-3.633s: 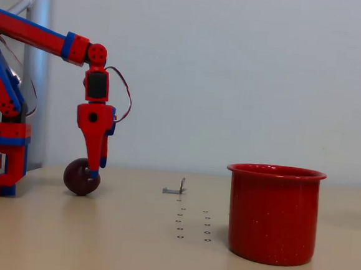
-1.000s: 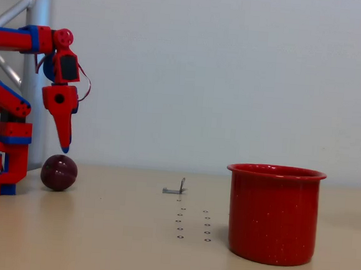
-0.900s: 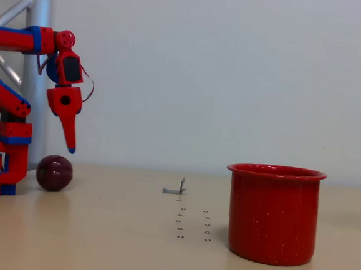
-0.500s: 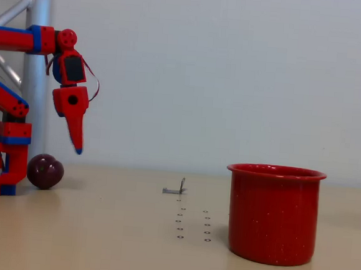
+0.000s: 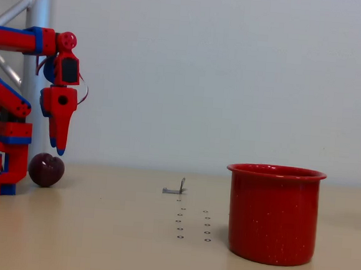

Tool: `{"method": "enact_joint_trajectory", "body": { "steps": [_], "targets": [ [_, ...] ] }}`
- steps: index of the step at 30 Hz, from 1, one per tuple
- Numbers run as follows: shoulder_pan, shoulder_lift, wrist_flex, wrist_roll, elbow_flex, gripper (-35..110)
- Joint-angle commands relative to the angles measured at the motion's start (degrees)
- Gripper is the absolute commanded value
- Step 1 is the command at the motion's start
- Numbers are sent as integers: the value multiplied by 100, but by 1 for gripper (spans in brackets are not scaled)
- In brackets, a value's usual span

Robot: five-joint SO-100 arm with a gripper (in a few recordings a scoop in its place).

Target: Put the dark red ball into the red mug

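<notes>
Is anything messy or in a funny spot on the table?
Nothing is spilled or broken. The red mug stands upright at the right. The dark red ball lies far off at the left, right beside the arm's base, with the gripper hanging just above it. One small grey metal piece sits alone mid-table.

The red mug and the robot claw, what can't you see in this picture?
- Inside of the red mug: the fixed view looks from the side, so the mug's own wall hides it.
- The gripper: seen side-on above the dark red ball, so open or shut cannot be told.
- The arm's base: cut off by the left edge.
- The small metal piece on the table: too small to identify.
</notes>
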Motion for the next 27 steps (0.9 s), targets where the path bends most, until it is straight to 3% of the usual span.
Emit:
{"method": "enact_joint_trajectory", "body": {
  "steps": [1, 27],
  "targets": [
    [-185, 97, 62, 123, -158, 38],
    [-545, 369, -694, -53, 1116, 38]
  ]
}}
